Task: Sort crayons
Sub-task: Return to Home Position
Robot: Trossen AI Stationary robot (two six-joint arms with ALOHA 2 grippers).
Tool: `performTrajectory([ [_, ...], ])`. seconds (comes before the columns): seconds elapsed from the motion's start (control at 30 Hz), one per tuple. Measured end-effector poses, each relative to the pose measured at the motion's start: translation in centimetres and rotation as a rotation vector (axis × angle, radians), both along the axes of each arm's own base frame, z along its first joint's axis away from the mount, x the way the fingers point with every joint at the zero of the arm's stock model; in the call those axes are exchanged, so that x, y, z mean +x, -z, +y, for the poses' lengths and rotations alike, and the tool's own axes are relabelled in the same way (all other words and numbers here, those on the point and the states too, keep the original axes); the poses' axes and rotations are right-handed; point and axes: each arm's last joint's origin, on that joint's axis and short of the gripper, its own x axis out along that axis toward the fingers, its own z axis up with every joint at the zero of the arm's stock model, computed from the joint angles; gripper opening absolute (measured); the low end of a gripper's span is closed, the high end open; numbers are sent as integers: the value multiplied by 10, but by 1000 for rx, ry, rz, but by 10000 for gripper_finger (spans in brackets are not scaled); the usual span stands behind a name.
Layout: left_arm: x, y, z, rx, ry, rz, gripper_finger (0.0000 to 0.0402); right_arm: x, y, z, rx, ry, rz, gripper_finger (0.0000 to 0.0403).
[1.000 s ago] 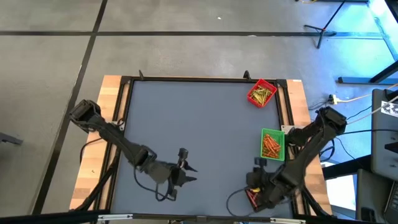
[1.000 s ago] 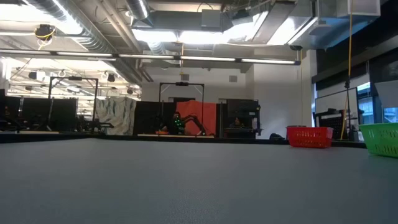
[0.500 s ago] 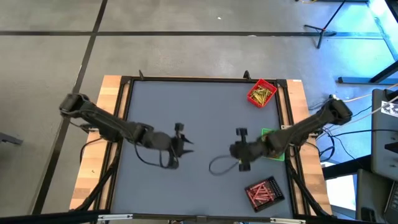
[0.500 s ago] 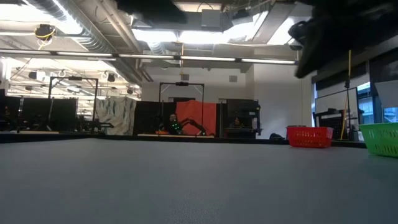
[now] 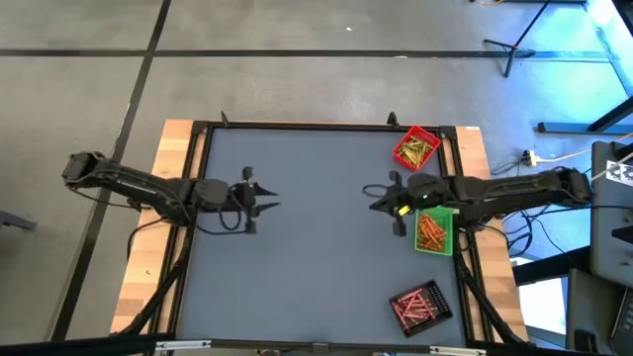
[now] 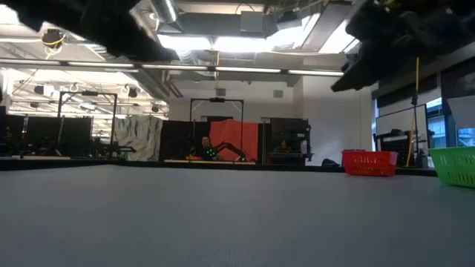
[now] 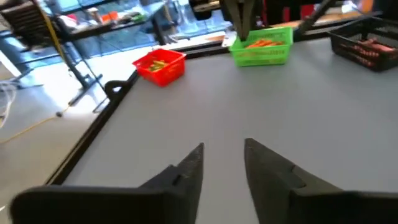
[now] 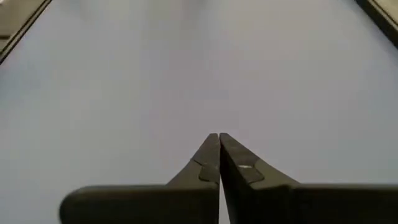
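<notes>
- Left claw: my fingers stand a narrow gap apart with nothing between them. It hangs above the left half of the table, pointing across toward the trays.
- Right claw: my fingers are pressed together on nothing. It hangs above the mat just beside the green tray, pointing back toward the left claw.
- Crayons: all that I can see lie inside trays. Orange sticks are in the green tray, yellowish and greenish ones in the red tray, and red ones in the black tray.
- Layout: the three trays line the table's right side, well apart from one another. I judge this keeps the colours separate and leaves the middle free for picking.
- Stage: no loose crayon shows on the mat. With both claws raised and unloaded, I judge the sorting done and only parking left.
</notes>
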Motion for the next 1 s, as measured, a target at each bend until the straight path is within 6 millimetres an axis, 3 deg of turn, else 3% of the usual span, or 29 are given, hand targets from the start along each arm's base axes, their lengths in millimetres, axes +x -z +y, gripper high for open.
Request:
performTrajectory([
  [0.27, -36, 19, 2, -33, 79, -73, 6, -38, 4, -15, -28, 78, -175, 4],
  [0.47, -56, 35, 4, -58, 128, -126, 5, -59, 7, -17, -66, 104, -334, 5],
  [0.83, -82, 69, 6, -94, 151, -206, 1, -86, 40, -14, -20, 124, -461, 5],
  [1.0, -87, 70, 6, -115, 168, -203, 1, -94, 48, -12, 2, 98, -509, 5],
])
